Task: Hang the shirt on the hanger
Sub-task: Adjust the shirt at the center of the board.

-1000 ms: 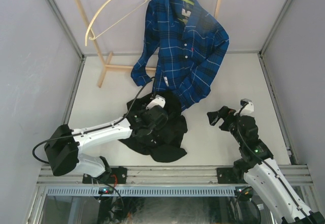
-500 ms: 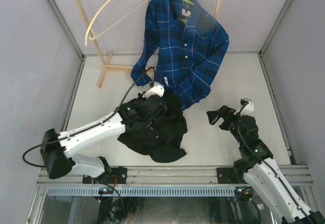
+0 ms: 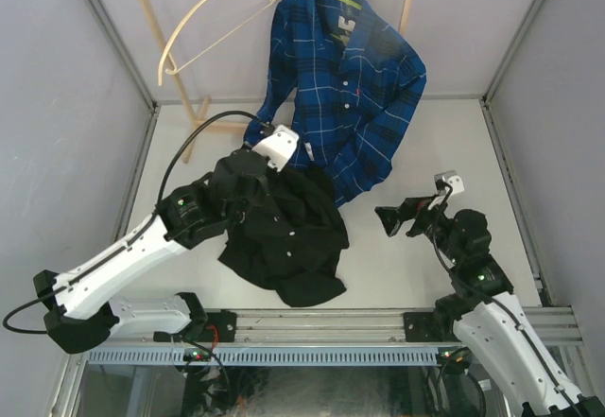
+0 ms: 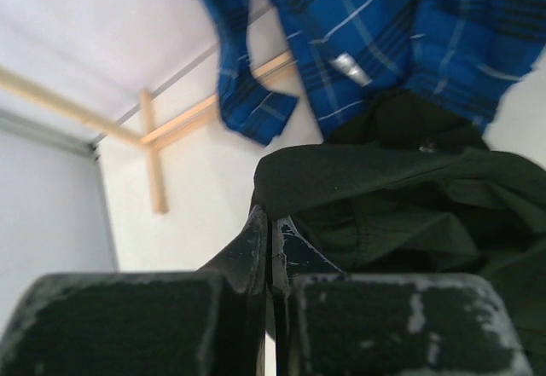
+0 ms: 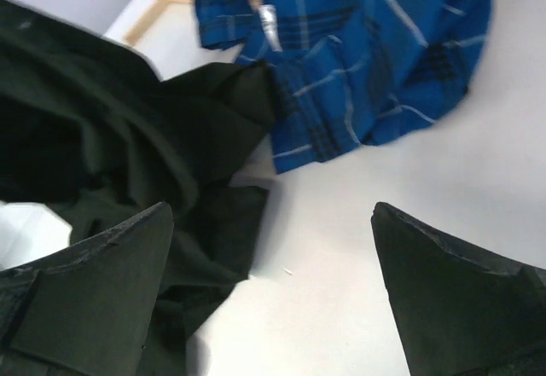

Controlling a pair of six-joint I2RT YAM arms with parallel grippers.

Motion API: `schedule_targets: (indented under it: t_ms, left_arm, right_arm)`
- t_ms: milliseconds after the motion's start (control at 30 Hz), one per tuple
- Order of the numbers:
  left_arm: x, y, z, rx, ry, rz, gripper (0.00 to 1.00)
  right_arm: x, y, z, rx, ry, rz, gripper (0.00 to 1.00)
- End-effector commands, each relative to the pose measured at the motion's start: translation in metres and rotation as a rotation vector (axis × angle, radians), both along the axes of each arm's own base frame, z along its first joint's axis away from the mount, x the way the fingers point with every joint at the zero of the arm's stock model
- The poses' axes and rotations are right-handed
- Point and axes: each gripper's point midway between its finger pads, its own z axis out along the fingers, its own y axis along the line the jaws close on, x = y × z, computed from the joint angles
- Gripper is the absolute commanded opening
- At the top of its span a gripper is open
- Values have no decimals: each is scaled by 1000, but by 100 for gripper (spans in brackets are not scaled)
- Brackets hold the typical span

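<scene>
Top external, left jaws pinching shirt (image 3: 293,237), now drawn farther back, right jaws wide apart.

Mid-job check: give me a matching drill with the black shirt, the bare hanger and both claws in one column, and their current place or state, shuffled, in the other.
Column one:
1. black shirt
2. bare hanger
3. left claw
4. right claw

Column two:
A. hung up at the back left, nothing on it
B. wide open, holding nothing
C. crumpled on the table
D. shut, pinching black cloth

Pairs: 1-C, 2-A, 3-D, 4-B
</scene>
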Motion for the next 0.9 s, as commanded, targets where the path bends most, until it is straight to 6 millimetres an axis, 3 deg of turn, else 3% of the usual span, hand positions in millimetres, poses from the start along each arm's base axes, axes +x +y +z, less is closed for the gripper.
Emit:
schedule_targets:
  t_ms: [0, 167, 433, 667, 867]
  left_arm:
    - [-13, -47, 47, -141, -28, -276, 0]
    - [-30, -65, 51, -210, -4, -413, 0]
    - [-39, -62, 36, -270, -62, -463, 0]
    - [-44, -66, 26, -308, -37, -491, 0]
    - [-44, -61, 24, -298, -41, -482, 0]
  right_arm:
    - [-16, 39, 48, -18, -197, 283, 100]
    - [-30, 77, 59, -5, -245, 450, 98]
    - [-29, 128, 53, -114, -313, 586, 90]
    - [-4, 148, 43, -184, -312, 645, 75]
    - [18, 153, 40, -214, -313, 645, 72]
